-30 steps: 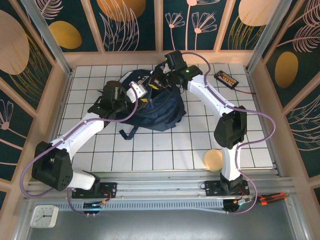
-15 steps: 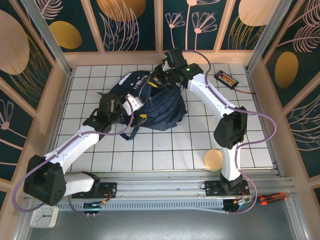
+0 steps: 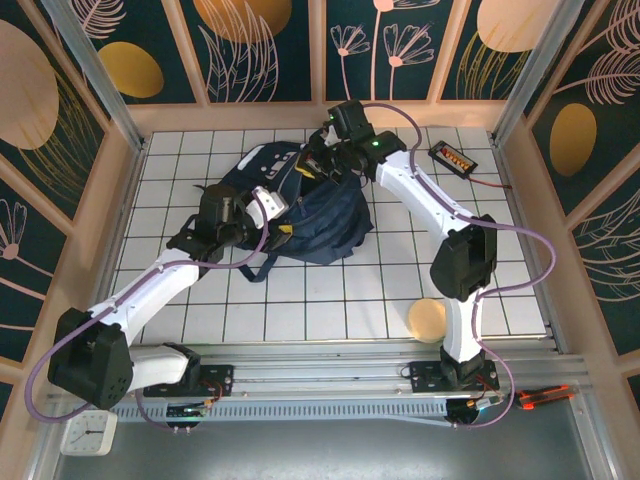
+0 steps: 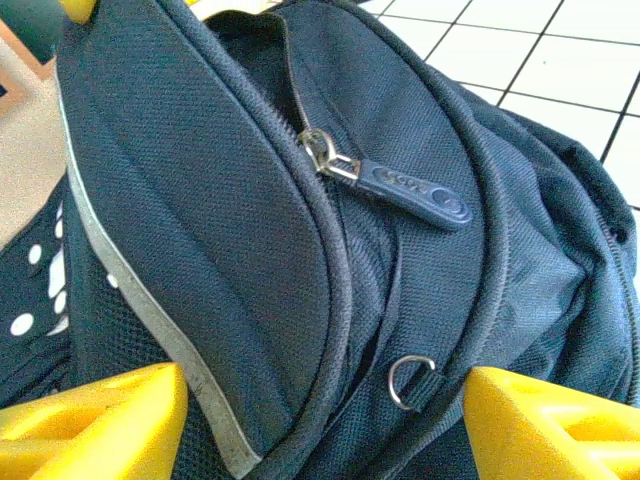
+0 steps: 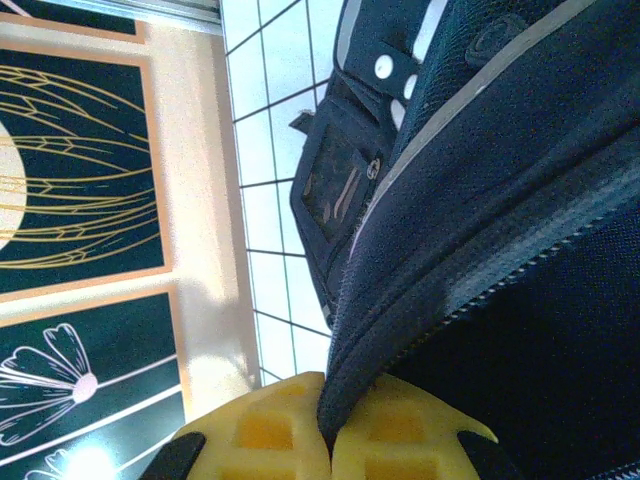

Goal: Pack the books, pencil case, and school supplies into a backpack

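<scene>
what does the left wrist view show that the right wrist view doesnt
Left wrist: a zip pull and metal D-ring, with the left gripper open either side of the fabric. Right wrist: the flower-patterned wall panel and the right gripper pinched shut on a seam. Both: the navy backpack and white tiled table.

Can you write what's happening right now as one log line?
left gripper: open, facing zipper pull | right gripper: shut on backpack edge
</scene>
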You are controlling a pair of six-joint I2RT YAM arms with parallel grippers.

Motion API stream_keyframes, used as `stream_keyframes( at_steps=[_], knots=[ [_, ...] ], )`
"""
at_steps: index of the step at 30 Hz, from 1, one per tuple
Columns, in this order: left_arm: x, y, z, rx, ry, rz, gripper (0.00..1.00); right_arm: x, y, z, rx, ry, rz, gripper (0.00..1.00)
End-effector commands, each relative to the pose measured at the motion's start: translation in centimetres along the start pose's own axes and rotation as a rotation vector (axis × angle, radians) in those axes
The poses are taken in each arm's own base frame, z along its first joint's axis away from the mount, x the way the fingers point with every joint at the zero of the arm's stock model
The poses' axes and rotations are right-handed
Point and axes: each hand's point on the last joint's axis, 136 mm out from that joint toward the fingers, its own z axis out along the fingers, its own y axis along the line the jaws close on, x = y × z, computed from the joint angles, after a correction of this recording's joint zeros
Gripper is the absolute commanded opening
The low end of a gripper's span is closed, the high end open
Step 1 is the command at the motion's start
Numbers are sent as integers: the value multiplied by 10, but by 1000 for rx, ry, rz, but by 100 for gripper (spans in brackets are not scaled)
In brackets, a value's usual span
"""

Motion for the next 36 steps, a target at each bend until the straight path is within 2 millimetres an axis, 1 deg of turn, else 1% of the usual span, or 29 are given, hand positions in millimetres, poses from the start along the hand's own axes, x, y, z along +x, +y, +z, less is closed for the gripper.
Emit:
stream_keyframes(
  at_steps=[1, 4, 7, 12, 18, 25, 28, 29, 31, 33, 34, 35, 36],
  knots=[
    [-34, 1, -7, 28, -90, 24, 73, 12, 56, -35, -161, -13, -91, 0],
    [-45, -1, -14, 46, -108, 26, 75, 13, 47, -32, -146, -7, -82, 0],
    [-47, 1, -16, 39, -107, 28, 76, 14, 49, -33, -156, -9, -83, 0],
    [-29, -3, -6, 53, -70, 24, 76, 15, 54, -35, -165, -11, -89, 0],
    [-10, -4, 1, 43, -29, 28, 76, 16, 60, -38, -177, -16, -91, 0],
    [1, 4, 13, 16, 11, 23, 74, 18, 66, -42, -183, -17, -95, 0],
    [7, 13, 20, -22, 36, 22, 64, 21, 67, -41, -186, -10, -93, 0],
    [9, 16, 22, -36, 46, 24, 55, 21, 68, -42, -192, -10, -92, 0],
    [11, 21, 26, -54, 57, 26, 43, 22, 69, -42, -200, -7, -88, 0],
    [7, 24, 28, -60, 54, 23, 21, 23, 68, -41, -198, -4, -86, 0],
    [4, 25, 29, -57, 52, 20, 7, 23, 67, -41, -199, -3, -86, 0],
    [2, 27, 29, -63, 50, 16, 0, 23, 65, -40, -196, 0, -83, 0],
    [2, 28, 29, -68, 53, 13, 0, 22, 62, -39, -192, 0, -78, 0]
  ],
)
